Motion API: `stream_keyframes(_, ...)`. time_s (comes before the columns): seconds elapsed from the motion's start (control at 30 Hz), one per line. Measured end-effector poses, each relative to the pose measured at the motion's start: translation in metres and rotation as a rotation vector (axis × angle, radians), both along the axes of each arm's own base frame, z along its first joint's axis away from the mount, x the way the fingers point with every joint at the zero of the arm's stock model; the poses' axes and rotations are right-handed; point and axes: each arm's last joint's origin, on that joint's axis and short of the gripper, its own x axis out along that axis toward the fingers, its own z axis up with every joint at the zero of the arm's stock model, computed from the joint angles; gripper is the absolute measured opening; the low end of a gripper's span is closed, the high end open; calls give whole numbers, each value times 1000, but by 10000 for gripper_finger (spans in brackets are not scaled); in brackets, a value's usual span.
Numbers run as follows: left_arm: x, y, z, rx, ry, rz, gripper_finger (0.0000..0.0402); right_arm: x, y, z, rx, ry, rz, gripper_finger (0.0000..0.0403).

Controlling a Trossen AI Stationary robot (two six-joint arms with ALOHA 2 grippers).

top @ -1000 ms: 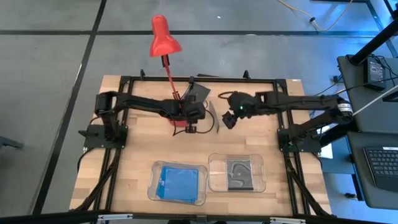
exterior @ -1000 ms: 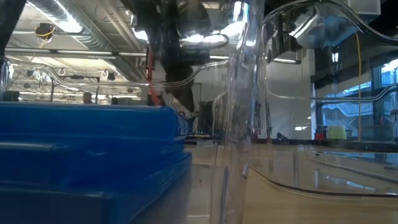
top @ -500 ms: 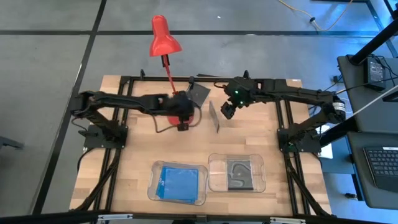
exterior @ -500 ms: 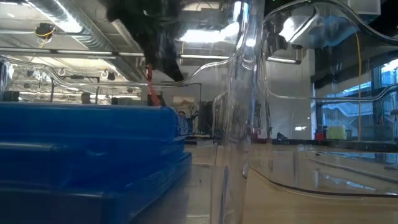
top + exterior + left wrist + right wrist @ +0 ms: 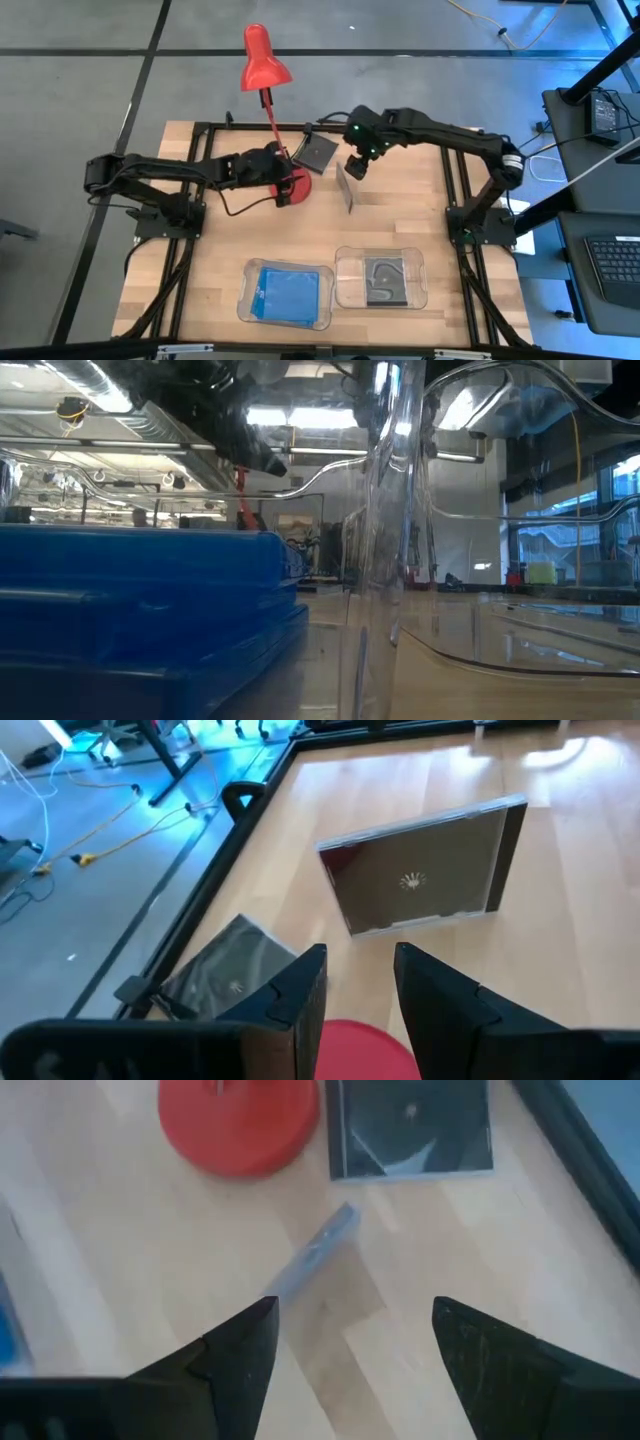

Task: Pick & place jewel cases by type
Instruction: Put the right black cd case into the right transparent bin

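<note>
Left gripper (image 5: 283,196) over red lamp base (image 5: 297,186), fingers (image 5: 300,995) slightly parted, holding nothing; dark case (image 5: 316,152) flat at far desk (image 5: 220,250) edge, right of it; upright case (image 5: 346,188) on edge, long axis near-far, directly under right gripper (image 5: 357,165), fingers (image 5: 235,1355) partly open, right arm nearer

From above I get even, bright light on the wooden surface (image 5: 230,240), with only short soft shadows under the arms. A cool blue cast spills across the floor toward 2 o'clock. My low view is glare-heavy: ceiling lights streak across the clear tray wall (image 5: 395,510), and the blue cases (image 5: 140,610) up close are out of focus. The right wrist view is blurred throughout.
</note>
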Motion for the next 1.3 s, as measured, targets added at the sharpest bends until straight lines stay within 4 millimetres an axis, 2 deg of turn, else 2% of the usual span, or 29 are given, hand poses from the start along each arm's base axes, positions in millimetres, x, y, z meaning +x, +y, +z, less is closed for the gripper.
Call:
stream_keyframes(0.1,0,0,0,19,14,2,118,1,-4,3,10,0,90,267)
stream_keyframes(0.2,-1,0,-1,23,20,5,118,-4,-13,8,34,-36,265,267)
stream_keyframes(0.3,-2,0,-4,17,53,6,118,-13,-27,11,-32,-35,441,267)
stream_keyframes(0.4,-4,0,-6,15,79,12,118,-19,-42,11,-130,-19,535,267)
stream_keyframes(0.57,-4,0,-7,17,93,19,118,-7,-64,16,-342,-92,476,267)
stream_keyframes(0.63,-4,0,-7,18,91,19,118,-4,-67,19,-348,-147,410,267)
stream_keyframes(0.7,-4,0,-6,23,88,27,118,-3,-67,20,-367,-156,463,267)
stream_keyframes(0.77,-4,1,-6,29,92,39,118,-5,-66,18,-351,-151,543,267)
stream_keyframes(0.83,-5,1,-7,30,98,42,118,-10,-68,16,-298,-161,552,267)
stream_keyframes(1.0,-5,1,-6,30,96,42,118,-14,-75,13,-103,-193,220,267)
stream_keyframes(1.13,-4,1,-6,28,93,43,118,-8,-67,13,-83,-194,194,267)
stream_keyframes(1.3,-5,1,-7,16,100,50,118,3,-44,11,-157,-104,103,267)
